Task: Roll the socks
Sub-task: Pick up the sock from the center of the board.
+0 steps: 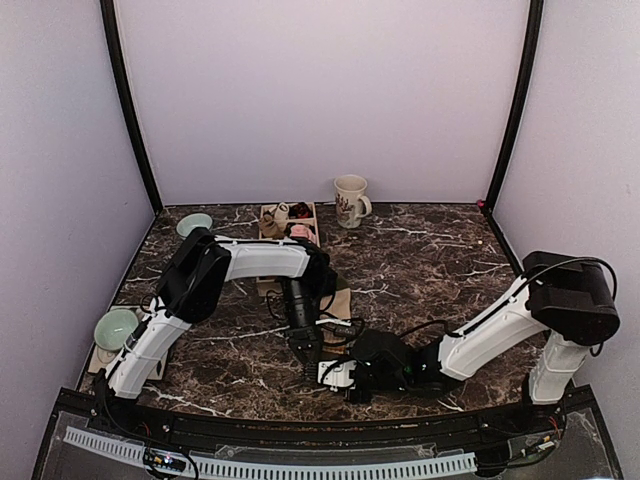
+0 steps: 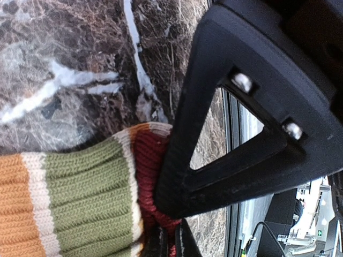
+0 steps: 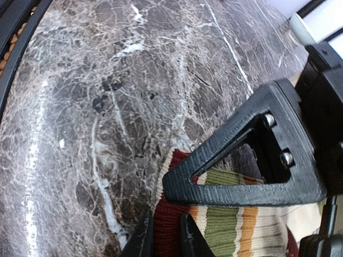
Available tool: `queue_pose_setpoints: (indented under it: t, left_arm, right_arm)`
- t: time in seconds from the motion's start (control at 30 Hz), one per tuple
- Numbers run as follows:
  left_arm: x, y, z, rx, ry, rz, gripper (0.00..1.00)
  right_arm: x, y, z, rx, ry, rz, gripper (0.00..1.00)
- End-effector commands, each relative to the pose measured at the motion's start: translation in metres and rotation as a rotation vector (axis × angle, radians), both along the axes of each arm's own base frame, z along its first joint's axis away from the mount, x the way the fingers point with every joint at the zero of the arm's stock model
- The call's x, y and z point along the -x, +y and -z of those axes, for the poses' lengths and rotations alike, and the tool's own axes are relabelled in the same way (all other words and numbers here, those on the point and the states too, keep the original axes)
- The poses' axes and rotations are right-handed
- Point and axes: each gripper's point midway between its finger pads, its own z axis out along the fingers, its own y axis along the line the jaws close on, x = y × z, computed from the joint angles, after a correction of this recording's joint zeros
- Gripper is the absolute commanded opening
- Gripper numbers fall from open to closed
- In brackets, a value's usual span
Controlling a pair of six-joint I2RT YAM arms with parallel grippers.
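One striped sock lies flat on the dark marble table near the front edge. The left wrist view shows its orange, cream and olive bands (image 2: 80, 198) and its maroon end. My left gripper (image 2: 169, 220) is shut on that maroon end. In the right wrist view the same sock (image 3: 252, 227) runs off to the right. My right gripper (image 3: 170, 210) is part open around the sock's maroon edge, and knit fills the narrow gap between its fingers. From above, both grippers (image 1: 305, 345) (image 1: 335, 372) meet at the front centre and hide the sock's maroon end. No other socks can be made out.
A wooden box (image 1: 288, 212) with small items stands at the back centre, a floral mug (image 1: 350, 200) to its right. A pale green bowl (image 1: 194, 224) sits at the back left, another (image 1: 115, 328) at the left edge. The sock's tan foot part lies behind the grippers.
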Motion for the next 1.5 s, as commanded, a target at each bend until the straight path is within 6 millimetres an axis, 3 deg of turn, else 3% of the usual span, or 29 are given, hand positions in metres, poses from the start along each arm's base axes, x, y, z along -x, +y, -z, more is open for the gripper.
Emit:
queue_pose_setpoints:
  t: [0.0,0.07,0.13,0.3,0.47,0.63,0.77,1.2,1.47]
  left_arm:
    - [-0.007,0.025,0.059,-0.124,-0.107,0.099,0.00]
    - [-0.007,0.025,0.059,-0.125,-0.106,0.100,0.00]
    - [-0.007,0.024,0.058,-0.122,-0.109,0.102,0.00]
    - [-0.007,0.025,0.057,-0.119,-0.103,0.103,0.00]
    - [-0.007,0.024,0.055,-0.114,-0.098,0.105,0.00]
    - [-0.004,0.029,0.065,-0.144,-0.078,0.110,0.00]
    - [-0.004,0.030,0.065,-0.146,-0.078,0.113,0.00]
    - [-0.003,0.031,0.066,-0.147,-0.073,0.114,0.00]
    - [-0.002,0.032,0.065,-0.149,-0.068,0.116,0.00]
  right_arm:
    - [0.001,-0.019,0.022,0.042,0.047,0.053,0.24]
    - [-0.001,-0.018,0.012,0.006,0.032,0.062,0.38]
    - [0.003,-0.017,0.007,-0.003,0.030,0.041,0.40]
    - [0.016,-0.017,0.006,0.026,0.027,-0.003,0.38]
    - [0.013,-0.024,0.008,0.066,-0.041,0.007,0.36]
    - [0.003,-0.019,-0.015,0.032,-0.162,0.041,0.37]
    - [0.009,-0.008,-0.029,0.008,-0.168,0.006,0.38]
    - [0.026,0.009,-0.012,0.008,-0.078,-0.058,0.37]
    - [0.015,0.002,0.003,-0.001,-0.004,0.011,0.37]
